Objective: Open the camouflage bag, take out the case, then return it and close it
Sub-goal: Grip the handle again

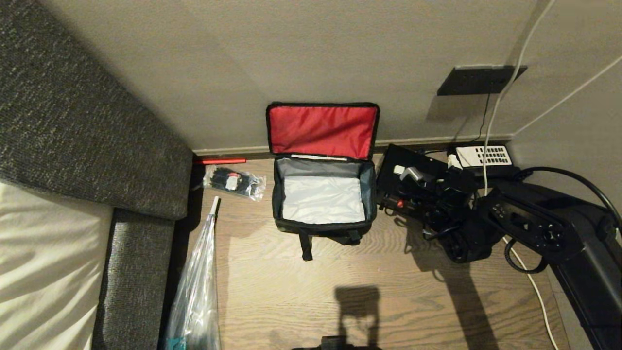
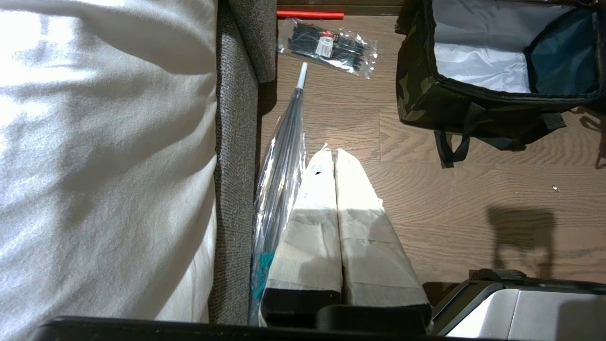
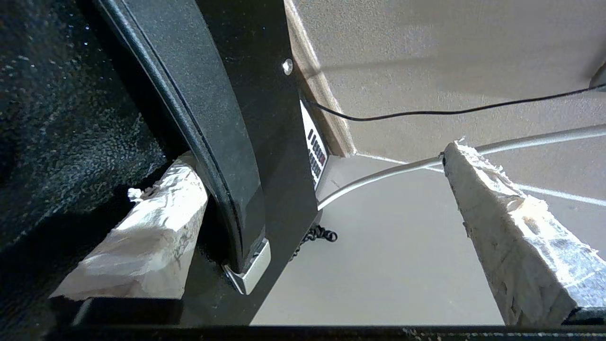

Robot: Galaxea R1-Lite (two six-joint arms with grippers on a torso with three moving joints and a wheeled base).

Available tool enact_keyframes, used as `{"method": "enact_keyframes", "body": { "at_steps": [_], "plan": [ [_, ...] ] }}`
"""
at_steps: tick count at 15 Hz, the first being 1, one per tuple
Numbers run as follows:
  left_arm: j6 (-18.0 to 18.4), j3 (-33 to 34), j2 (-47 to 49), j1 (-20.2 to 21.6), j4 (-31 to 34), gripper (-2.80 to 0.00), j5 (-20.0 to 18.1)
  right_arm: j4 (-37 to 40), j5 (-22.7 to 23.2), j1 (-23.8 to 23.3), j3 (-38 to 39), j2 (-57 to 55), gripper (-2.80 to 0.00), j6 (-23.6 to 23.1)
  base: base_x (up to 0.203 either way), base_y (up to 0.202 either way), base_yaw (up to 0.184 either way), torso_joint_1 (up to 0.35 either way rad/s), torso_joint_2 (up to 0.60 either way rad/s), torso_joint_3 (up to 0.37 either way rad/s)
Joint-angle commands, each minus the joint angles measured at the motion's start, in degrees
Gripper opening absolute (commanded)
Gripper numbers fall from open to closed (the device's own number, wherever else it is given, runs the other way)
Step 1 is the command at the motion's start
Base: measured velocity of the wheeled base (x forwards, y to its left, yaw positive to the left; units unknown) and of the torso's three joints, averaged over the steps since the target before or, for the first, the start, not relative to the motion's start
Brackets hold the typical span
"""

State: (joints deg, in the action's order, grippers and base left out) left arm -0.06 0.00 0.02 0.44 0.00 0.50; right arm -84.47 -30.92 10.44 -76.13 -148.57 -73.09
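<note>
Head view shows the camouflage bag (image 1: 321, 194) on the floor (image 1: 388, 291) against the wall, lid up, silvery inside bare. Just right of it the case (image 1: 406, 177) leans tilted, the right tool (image 1: 413, 182) spread wide around its edge. The left tool (image 2: 335, 156) hangs pressed together near the sofa (image 2: 236, 166).

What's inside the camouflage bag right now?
Nothing shows inside the camouflage bag: only its silvery-grey lining, with the red-lined lid propped open against the wall. The case stands outside, to its right, by the open right gripper. The near inner wall is hidden.
</note>
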Motion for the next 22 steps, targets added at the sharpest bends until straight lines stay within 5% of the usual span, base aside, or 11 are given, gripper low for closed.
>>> {"method": "enact_keyframes", "body": {
  "at_steps": [1, 22],
  "plan": [
    [-0.03, 0.09, -0.11, 0.0, 0.0, -2.8, 0.03, -1.03, -0.02, 0.02, 0.21, -0.65, 0.0, 0.86, 0.0, 0.0, 0.0, 0.0, 0.0, 0.0],
    [-0.03, 0.09, -0.11, 0.0, 0.01, -2.8, 0.03, -3.19, 2.1, 0.01, -1.67, -4.25, 0.0, -1.5, 0.0, 0.0, 0.0, 0.0, 0.0, 0.0]
  ]
}}
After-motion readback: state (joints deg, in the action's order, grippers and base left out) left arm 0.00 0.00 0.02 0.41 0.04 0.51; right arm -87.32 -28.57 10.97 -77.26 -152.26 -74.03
